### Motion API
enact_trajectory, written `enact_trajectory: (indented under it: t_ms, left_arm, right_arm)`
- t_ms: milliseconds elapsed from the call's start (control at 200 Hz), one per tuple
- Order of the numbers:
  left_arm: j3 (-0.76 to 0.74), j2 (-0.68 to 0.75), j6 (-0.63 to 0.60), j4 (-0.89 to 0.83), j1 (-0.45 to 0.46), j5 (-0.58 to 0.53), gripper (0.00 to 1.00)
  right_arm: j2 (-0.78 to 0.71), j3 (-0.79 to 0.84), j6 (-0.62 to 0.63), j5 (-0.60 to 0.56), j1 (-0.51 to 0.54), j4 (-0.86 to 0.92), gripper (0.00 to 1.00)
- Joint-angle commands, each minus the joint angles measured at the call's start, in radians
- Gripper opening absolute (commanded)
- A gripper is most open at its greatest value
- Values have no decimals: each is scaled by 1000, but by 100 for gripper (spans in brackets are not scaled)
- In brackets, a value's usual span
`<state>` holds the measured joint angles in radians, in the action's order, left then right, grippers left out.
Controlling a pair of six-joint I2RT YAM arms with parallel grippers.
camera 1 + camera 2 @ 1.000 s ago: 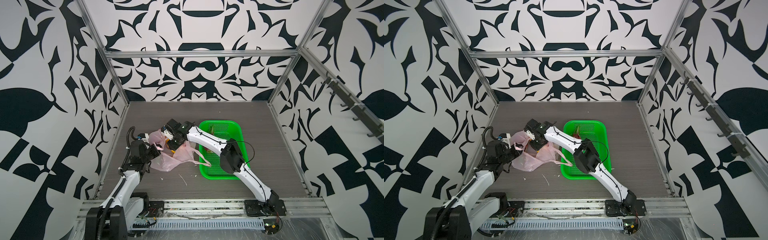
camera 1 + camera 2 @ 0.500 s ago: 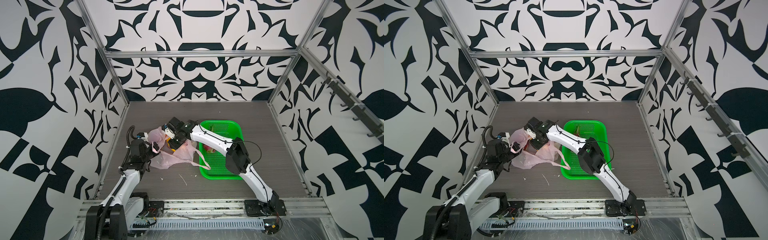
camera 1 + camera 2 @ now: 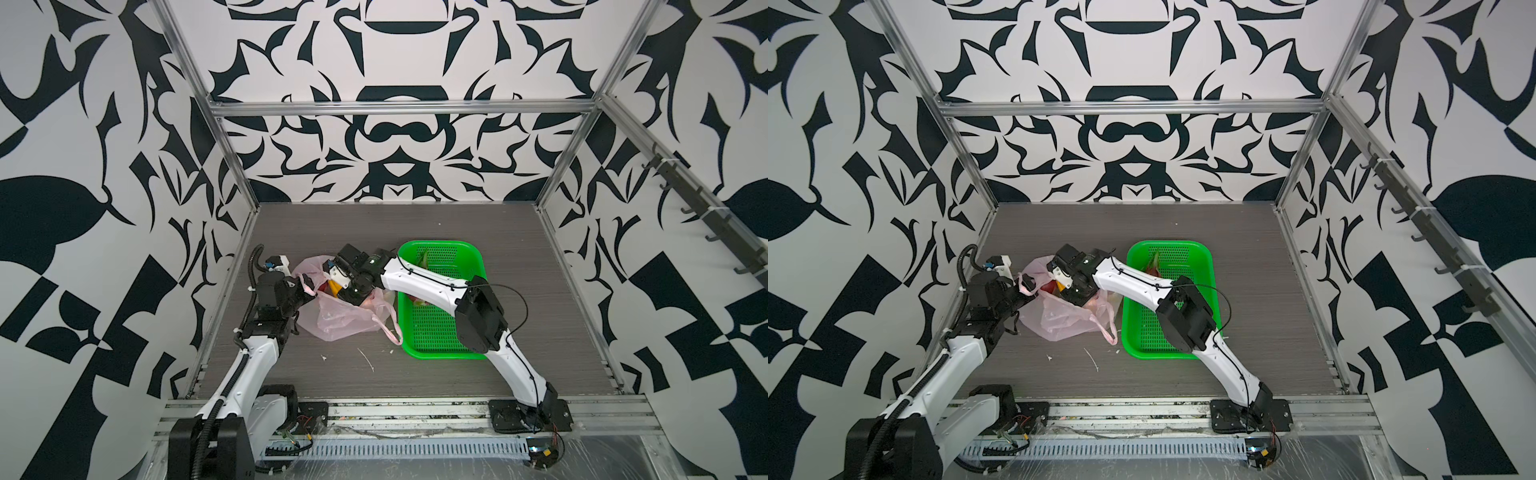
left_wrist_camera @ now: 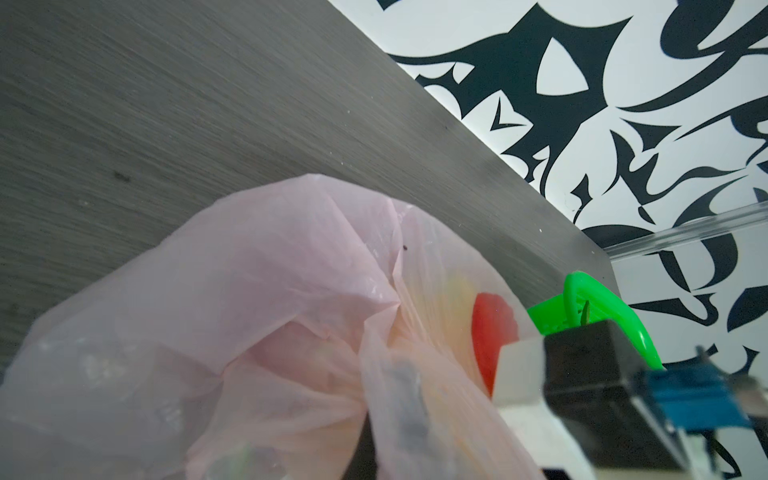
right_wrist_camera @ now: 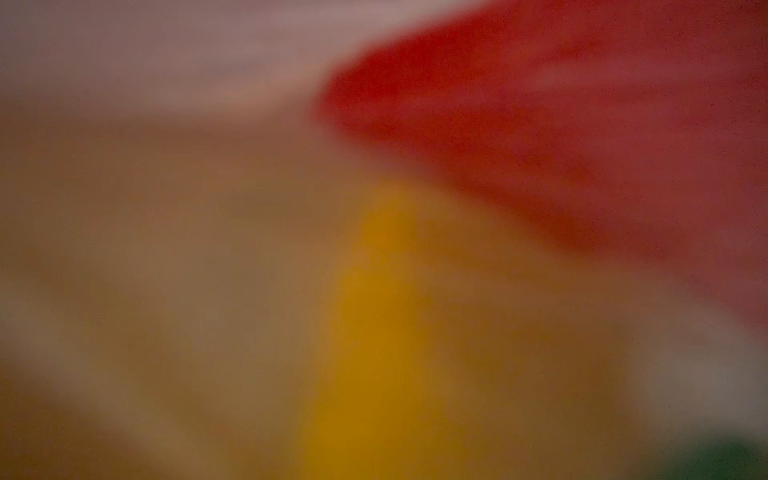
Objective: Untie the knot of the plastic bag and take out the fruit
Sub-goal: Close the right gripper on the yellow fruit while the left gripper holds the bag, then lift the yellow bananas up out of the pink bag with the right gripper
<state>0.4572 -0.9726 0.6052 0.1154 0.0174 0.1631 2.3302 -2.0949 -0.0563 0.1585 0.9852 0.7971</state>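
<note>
1. Only the left wrist view shows a red fruit [image 4: 494, 332] through the thin translucent pale pink plastic bag [image 4: 249, 311]; the right wrist view is a red and yellow blur.
2. In both top views the left gripper [image 3: 306, 289] [image 3: 1026, 286] pinches the bag's left edge. The right gripper [image 3: 352, 287] [image 3: 1073, 286] reaches into its mouth with its fingers hidden, so their spread cannot be told.
3. The plastic bag [image 3: 345, 320] lies left of the green perforated plastic basket [image 3: 440, 332], its long axis running far-left to near-right. A loose loop handle [image 3: 392, 330] points near-right, just beside the basket.
</note>
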Motion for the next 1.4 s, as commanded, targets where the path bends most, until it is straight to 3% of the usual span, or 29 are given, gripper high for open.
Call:
enact_trajectory:
  t_ms: [0,695,1145,1395]
  left_arm:
    - [40,-10,-19,10,1,-43,0]
    - [33,-43,3,71,1,-72,0]
    - [105,-212,0,150,-3,-92,0]
    - [97,-218,4,140,-4,-52,0]
  right_arm:
    - [-92,14,13,14,13,-37,27]
    - [-183,142,21,28,36,-147,27]
    - [-308,273,47,57,44,-250,25]
    - [-355,336,45,43,45,-346,23]
